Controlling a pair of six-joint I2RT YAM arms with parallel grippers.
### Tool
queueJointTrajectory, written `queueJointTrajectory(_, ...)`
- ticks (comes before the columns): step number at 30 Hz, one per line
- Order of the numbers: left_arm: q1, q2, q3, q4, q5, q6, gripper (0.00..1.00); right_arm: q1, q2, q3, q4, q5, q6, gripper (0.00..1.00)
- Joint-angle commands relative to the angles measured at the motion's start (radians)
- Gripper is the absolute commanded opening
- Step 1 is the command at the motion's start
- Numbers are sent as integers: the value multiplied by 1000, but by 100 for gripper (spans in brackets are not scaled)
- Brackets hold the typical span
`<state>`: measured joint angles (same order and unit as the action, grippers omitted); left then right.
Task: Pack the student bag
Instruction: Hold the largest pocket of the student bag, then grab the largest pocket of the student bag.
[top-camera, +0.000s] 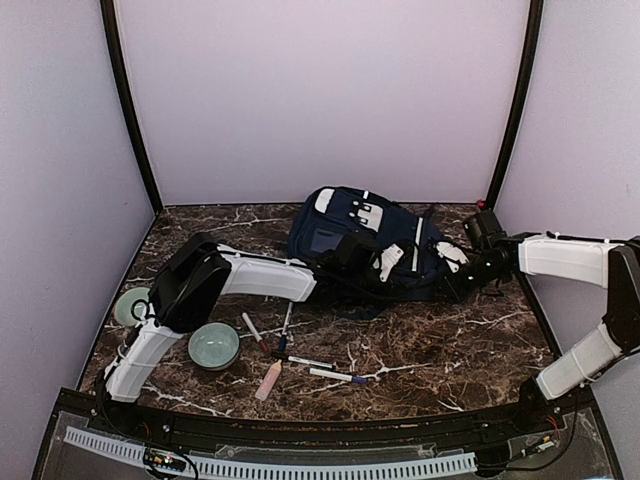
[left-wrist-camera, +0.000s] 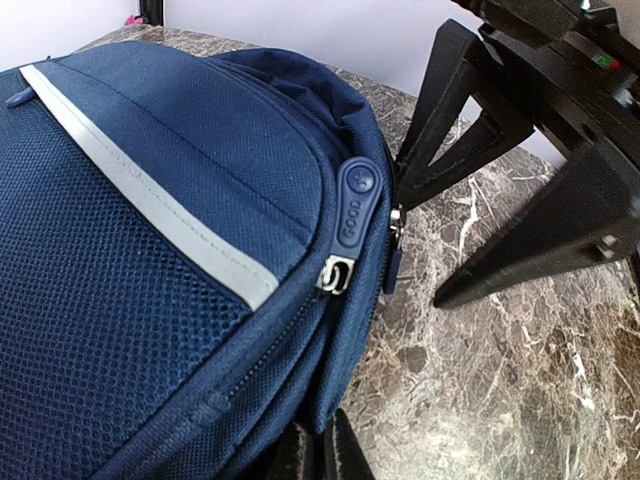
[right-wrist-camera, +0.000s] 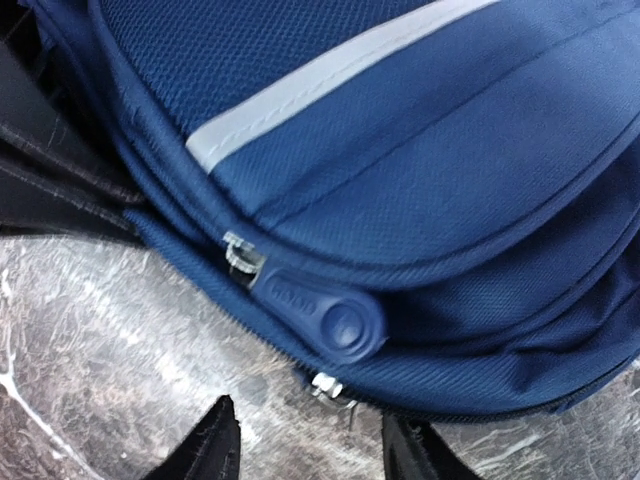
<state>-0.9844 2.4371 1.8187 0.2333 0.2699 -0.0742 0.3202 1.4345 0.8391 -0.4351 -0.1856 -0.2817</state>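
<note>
Soft, floppy bag (top-camera: 340, 225) at worktop's (top-camera: 450, 350) far edge; best taken by zipper pull (right-wrist-camera: 320, 310). Right claw (right-wrist-camera: 315, 450) parted, empty, just beside it; left claw (left-wrist-camera: 320, 452) pinched closed.

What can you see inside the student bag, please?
Only its navy outside shows: the student bag has its visible zips closed, so any contents are hidden. Pens lie outside it.

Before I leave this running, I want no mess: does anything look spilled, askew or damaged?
Nothing looks spilled or damaged. The large navy-blue fabric backpack lies flat on the dark marble table, while several loose pens lie scattered at odd angles nearer the arms, near a pale green bowl.
</note>
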Motion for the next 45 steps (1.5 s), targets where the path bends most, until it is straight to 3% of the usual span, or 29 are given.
queueJointTrajectory(1,-23,-28,55,115,58,-43,0,-4,0,-13,123,59,62,43)
queueJointTrajectory(9,-28,-28,72,124,71,-47,0,0,75,13,151,93,102,37)
queueJointTrajectory(21,-28,-28,68,112,66,-29,0,-6,12,-1,90,96,75,12)
queueJointTrajectory(29,-28,-30,64,96,58,-16,0,-11,22,14,33,64,53,9)
queueJointTrajectory(34,-28,-30,60,92,56,-4,0,-18,18,5,21,68,27,0)
queueJointTrajectory(45,-28,-97,-67,32,73,69,0,-117,39,14,-33,71,-82,0)
